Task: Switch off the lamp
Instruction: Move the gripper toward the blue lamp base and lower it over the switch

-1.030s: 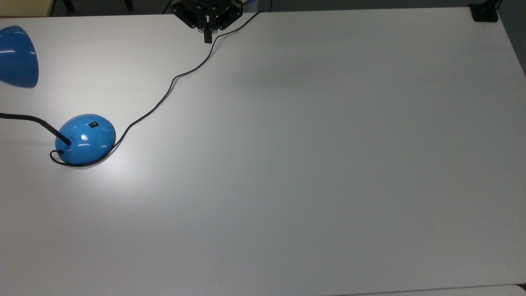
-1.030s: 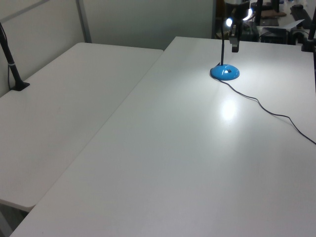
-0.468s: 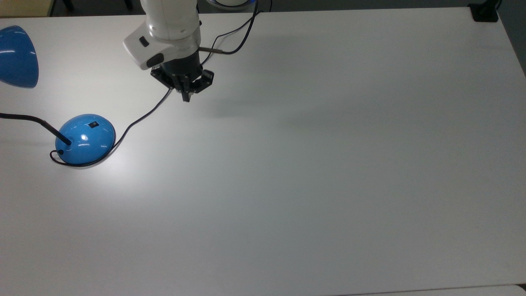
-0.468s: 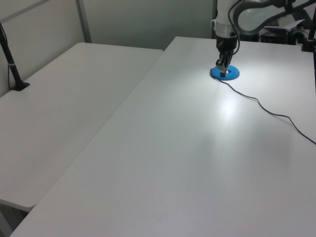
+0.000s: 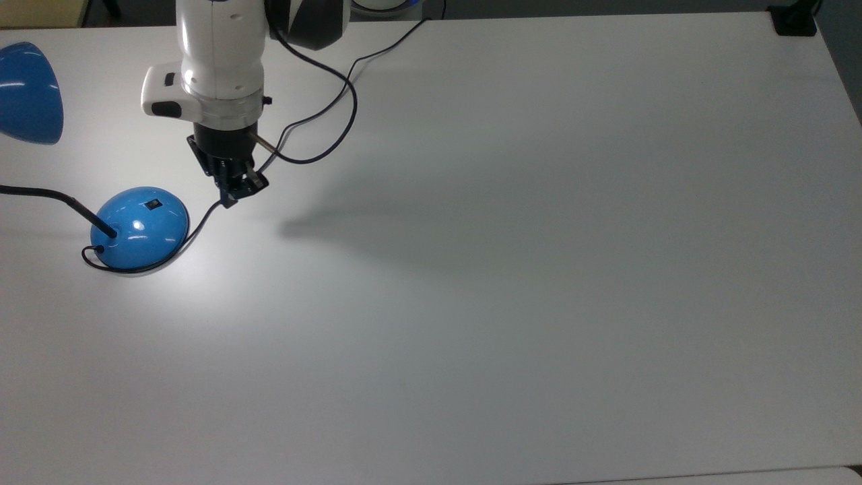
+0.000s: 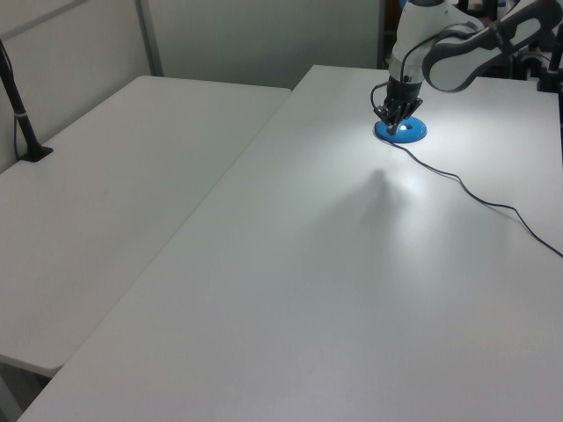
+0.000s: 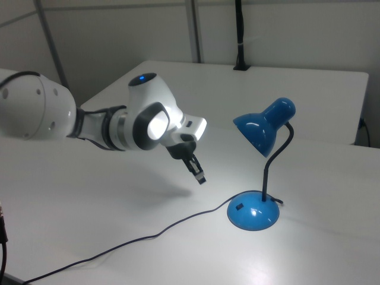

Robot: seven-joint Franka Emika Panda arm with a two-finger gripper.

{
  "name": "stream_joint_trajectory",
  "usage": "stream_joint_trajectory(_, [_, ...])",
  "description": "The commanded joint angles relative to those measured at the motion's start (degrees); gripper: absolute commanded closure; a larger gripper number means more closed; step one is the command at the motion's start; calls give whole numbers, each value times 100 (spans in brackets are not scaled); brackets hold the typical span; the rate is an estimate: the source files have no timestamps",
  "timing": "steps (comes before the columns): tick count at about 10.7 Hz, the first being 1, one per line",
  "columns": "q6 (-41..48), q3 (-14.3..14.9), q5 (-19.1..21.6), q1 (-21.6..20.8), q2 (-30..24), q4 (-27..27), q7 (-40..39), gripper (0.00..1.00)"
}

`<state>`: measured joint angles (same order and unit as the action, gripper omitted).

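The lamp is lit and throws a bright patch on the white table (image 5: 512,283). Its glossy blue dome base (image 5: 139,227) carries a small black switch (image 5: 153,204). A black gooseneck (image 7: 276,160) rises to the blue cone shade (image 7: 264,127), which sits at the top view's left edge (image 5: 27,91). My gripper (image 5: 229,200) hangs shut with nothing in it, just to the top view's right of the base, over the cord (image 5: 316,114). In the right view the gripper (image 7: 200,177) hovers well above the table, left of the base (image 7: 254,214) and apart from it.
The thin black cord trails from the base across the table to the far edge (image 6: 493,204). A black clamp (image 5: 794,20) sits at the top view's upper right corner. A second white table (image 6: 106,176) adjoins on the left view's left, with a black post (image 6: 22,114).
My arm has swung in from the table's far edge toward the top view's left and lower, ending close beside the lamp base. The lamp stays lit and unmoved.
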<state>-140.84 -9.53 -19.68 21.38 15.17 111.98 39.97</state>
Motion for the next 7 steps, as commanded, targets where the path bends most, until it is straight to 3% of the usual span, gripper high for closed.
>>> stream_joint_trajectory(1, [-662,442,-414,6,135,96,635,100])
stream_joint_trajectory(6, [-822,724,-449,85,258,114,820,100])
stream_joint_trajectory(7, [-831,785,-615,103,310,114,820,100])
